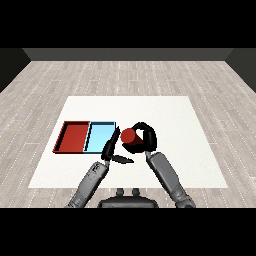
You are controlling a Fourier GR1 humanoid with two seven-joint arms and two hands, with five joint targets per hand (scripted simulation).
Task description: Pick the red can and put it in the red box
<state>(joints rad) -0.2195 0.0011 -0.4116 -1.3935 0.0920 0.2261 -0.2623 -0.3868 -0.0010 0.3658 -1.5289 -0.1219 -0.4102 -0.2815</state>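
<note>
A flat white rectangular tabletop (165,112) lies over a grey wood-plank floor (125,75), and two shallow trays rest side by side on its left part. The red rectangular tray with a dark rim (73,137) lies furthest left, and the light blue rectangular tray (100,136) lies just to its right, the two sharing a long edge. The small red cylindrical can (130,136) is just right of the light blue tray's right edge, outside both trays, with its round red top facing the view. The black right hand (145,137) curls round this can: its fingers arch over the far side and down the right side, so the can sits enclosed in the hand. Whether the can rests on the tabletop or is lifted off it cannot be told from this view. The grey right forearm (167,175) runs from the lower right up to that hand. The black left hand (112,150) sits near the near right corner of the light blue tray, just left of the can, with its fingers straight and spread apart, one pointing away up the tray's edge and one pointing right along the tabletop; it holds nothing. The grey left forearm (90,182) reaches in from the lower left.
</note>
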